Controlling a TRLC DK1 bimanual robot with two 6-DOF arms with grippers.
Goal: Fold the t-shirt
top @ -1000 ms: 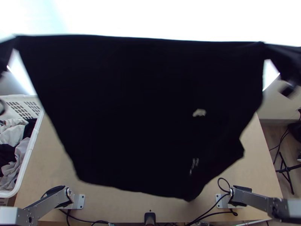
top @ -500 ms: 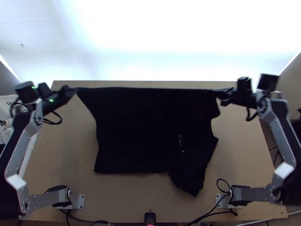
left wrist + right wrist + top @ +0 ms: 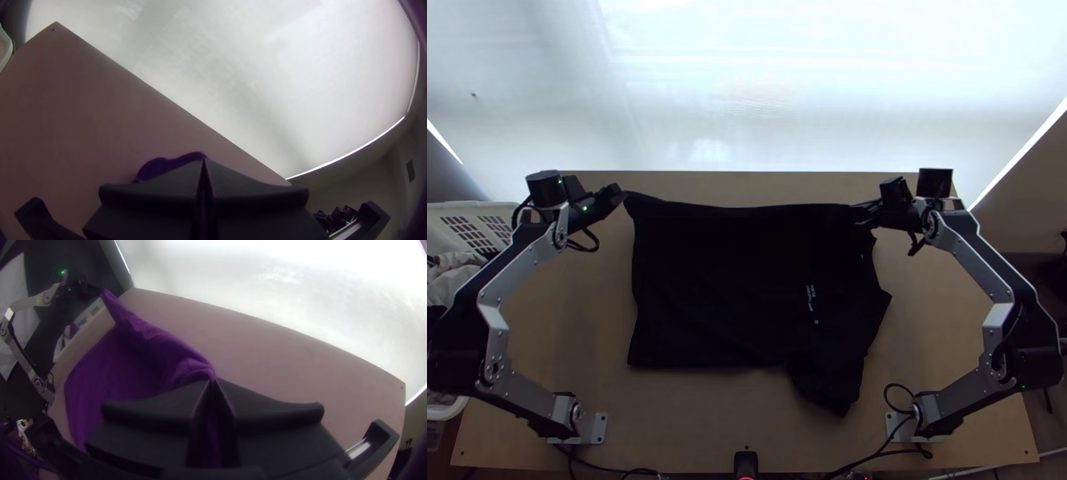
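The black t-shirt [image 3: 747,280] lies over the middle of the table, its far edge held up between both grippers and a sleeve part bunched at its near right. At its far left corner is my left gripper [image 3: 624,194]; at the far right end is my right gripper [image 3: 859,210]. In the left wrist view, the left gripper [image 3: 203,160] is shut on the shirt [image 3: 167,165], which looks purple there. The right wrist view has the right gripper [image 3: 213,381] shut on the same cloth [image 3: 133,355], which stretches off toward the other arm.
A white basket [image 3: 475,210] with clothes stands beyond the table's left edge. Bare wood of the table [image 3: 571,320] shows around the shirt. Cables [image 3: 883,452] lie by the right arm's base, and a small black device [image 3: 745,462] stands at the near edge.
The shirt, earlier raised high and filling much of the top view, has come down onto the table. Both grippers have lowered and moved inward, with the far edge slackening between them.
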